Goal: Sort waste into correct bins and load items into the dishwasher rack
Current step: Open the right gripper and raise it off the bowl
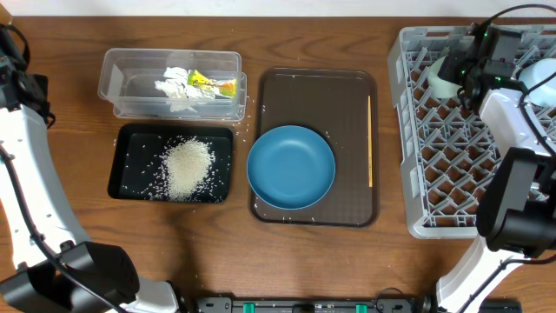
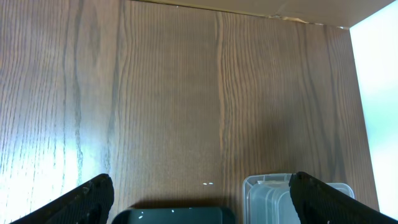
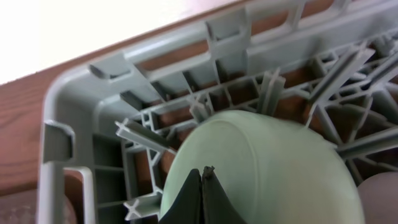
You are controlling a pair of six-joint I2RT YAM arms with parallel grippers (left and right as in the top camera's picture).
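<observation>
The right gripper (image 3: 204,177) has its fingers drawn together on the mint-green bowl (image 3: 267,168). The bowl lies just ahead of the fingers, on the lattice in a corner of the grey dishwasher rack (image 3: 68,106), whose wall rises beyond it. The left gripper (image 2: 202,199) hovers with its fingers wide apart over the bare wooden counter (image 2: 168,93). Under it, close to the fingers, show an edge of the black tray (image 2: 174,216) and a corner of the clear tub (image 2: 270,196). Between the two grippers and well apart from both, the blue dish (image 1: 291,167) sits on the brown tray (image 1: 347,96). The chopsticks (image 1: 370,139) lie along the tray's edge nearer the right gripper. Rice (image 1: 187,167) is heaped in the black tray, and tissue (image 1: 174,87) and a yellow wrapper (image 1: 213,83) lie in the tub.
</observation>
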